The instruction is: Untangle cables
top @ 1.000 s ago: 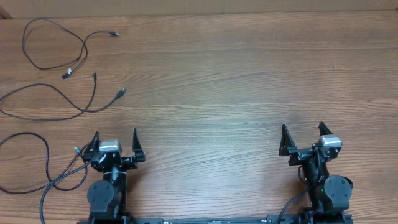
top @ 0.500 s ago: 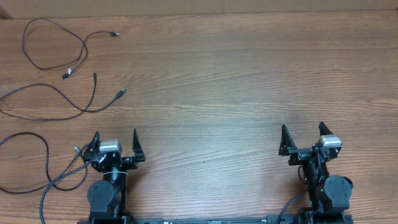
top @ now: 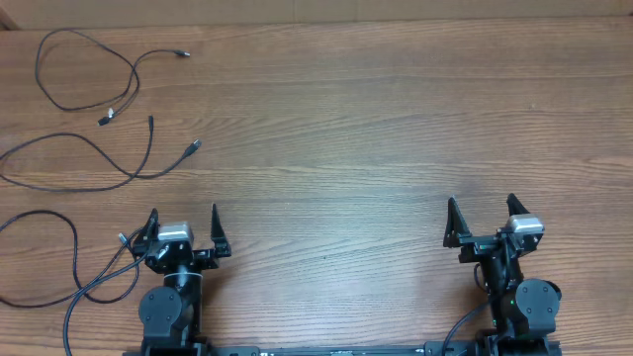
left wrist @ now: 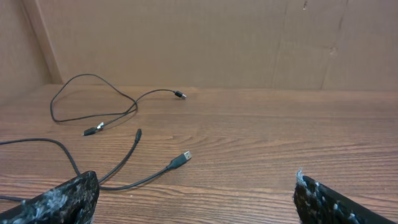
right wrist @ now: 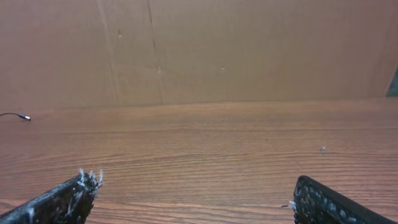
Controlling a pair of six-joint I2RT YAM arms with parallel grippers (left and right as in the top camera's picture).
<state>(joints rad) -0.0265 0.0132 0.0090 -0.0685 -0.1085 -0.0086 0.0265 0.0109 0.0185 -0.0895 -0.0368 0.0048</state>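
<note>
I hold nothing: left gripper (top: 184,210) and right gripper (top: 481,200) stand wide open at the near edge, since the cables (top: 150,133) at left appear separated.

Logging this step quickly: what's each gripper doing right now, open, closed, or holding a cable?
Left gripper: open, holding nothing.
Right gripper: open, holding nothing.

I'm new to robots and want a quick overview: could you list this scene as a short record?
table: wooden
cables: three, black, lying apart on the left side
left gripper: open, empty, close to the nearest cable
right gripper: open, empty, far from the cables
contact: neither gripper touches a cable
</note>
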